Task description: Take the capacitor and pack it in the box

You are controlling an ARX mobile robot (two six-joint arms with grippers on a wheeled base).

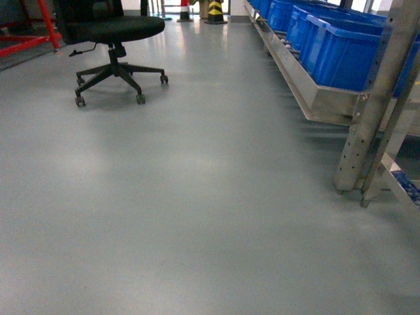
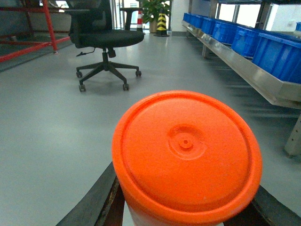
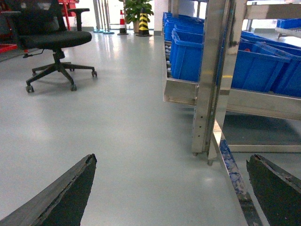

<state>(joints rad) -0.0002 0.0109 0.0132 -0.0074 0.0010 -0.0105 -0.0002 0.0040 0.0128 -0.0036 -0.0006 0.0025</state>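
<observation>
Orange lid (image 2: 186,149) fills the left gripper (image 2: 183,207), clamped round its white tub. Right gripper (image 3: 171,188) gapes, holding nothing. Blue boxes on the rack.

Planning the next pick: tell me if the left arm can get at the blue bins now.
Probably not: the left gripper is shut on an orange can, and the bins sit on the rack across bare floor.
</observation>
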